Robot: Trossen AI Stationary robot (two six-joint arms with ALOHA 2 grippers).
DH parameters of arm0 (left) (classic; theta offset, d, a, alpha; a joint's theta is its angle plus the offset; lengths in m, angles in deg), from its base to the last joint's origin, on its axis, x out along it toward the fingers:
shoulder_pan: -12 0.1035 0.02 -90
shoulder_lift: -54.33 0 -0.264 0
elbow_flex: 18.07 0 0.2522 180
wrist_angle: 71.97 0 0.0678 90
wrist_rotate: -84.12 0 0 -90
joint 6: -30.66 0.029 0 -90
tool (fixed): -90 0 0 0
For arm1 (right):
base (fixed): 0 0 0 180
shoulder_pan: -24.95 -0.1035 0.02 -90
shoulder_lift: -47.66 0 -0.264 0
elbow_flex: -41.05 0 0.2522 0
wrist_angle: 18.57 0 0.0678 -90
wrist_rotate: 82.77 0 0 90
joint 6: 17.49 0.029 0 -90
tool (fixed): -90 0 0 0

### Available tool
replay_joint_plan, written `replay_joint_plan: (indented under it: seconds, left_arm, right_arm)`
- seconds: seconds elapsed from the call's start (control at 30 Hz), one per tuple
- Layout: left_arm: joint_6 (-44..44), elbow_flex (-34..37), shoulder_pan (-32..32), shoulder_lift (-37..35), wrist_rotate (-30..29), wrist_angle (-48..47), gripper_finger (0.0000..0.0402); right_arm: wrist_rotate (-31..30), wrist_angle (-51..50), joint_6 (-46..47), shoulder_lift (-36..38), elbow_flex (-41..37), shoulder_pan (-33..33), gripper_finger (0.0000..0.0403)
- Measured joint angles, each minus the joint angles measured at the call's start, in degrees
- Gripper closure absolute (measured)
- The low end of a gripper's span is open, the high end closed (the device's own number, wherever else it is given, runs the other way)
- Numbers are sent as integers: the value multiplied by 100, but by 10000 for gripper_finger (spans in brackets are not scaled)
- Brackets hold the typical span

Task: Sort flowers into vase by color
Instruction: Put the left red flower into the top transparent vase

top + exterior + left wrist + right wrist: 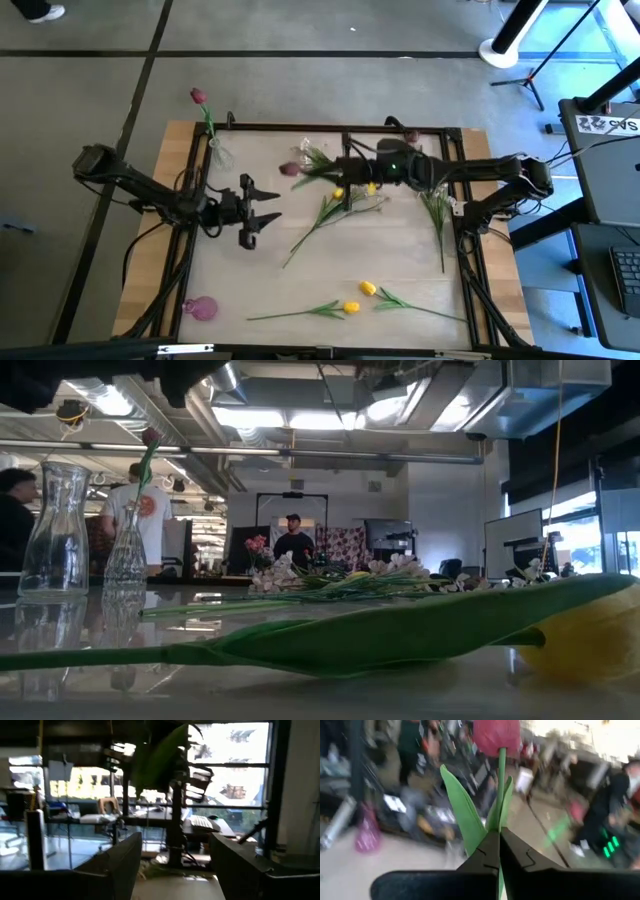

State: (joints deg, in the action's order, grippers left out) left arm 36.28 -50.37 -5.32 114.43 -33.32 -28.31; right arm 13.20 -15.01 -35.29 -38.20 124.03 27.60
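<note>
Above the counter's (pixel 240 290) far side, my right gripper (pixel 499 851) had its jaws clamped on a red tulip's (pixel 496 735) stalk for carrying, while the left gripper (pixel 262 210) waited, jaws apart.

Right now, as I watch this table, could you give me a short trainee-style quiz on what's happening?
1. True or false: the right hand is shut on a red tulip.
2. How many stems stand in the slim clear vase? A) none B) one C) three
3. Fill in: the two tulips lying apart from the flower pile are ____.

Key: 1 true; 2 B; 3 yellow.
</note>
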Motion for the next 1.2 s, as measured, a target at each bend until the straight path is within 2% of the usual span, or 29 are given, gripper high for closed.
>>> replay_joint_plan:
  seconds: [0.07, 0.3, 0.47, 0.63, 0.87, 1.07, 1.2]
  left_arm:
    - [213, 0, 153, 267, 128, 563, 167]
    - [403, 0, 686, 1013, 1249, 2032, 172]
    - [403, 0, 936, 1189, 1748, 2483, 173]
    - [474, 0, 1022, 1192, 2100, 2483, 173]
    - [610, -32, 1094, 1192, 1882, 2368, 173]
    - [398, -695, 1238, 1203, 1856, 854, 173]
    - [353, -920, 1225, 1201, 1854, 632, 173]
  right_arm:
    - [25, 270, 88, -56, -3, -168, 401]
    - [117, 1564, 250, -604, -3, -474, 402]
    - [117, 2103, 302, -944, -3, -450, 402]
    - [11, 2073, 301, -1004, -5, -450, 402]
    - [10, 2053, 248, -1003, -5, -450, 402]
    - [126, 2535, -188, -1253, -3, -450, 402]
    - [-24, 2475, -257, -1384, -3, -450, 402]
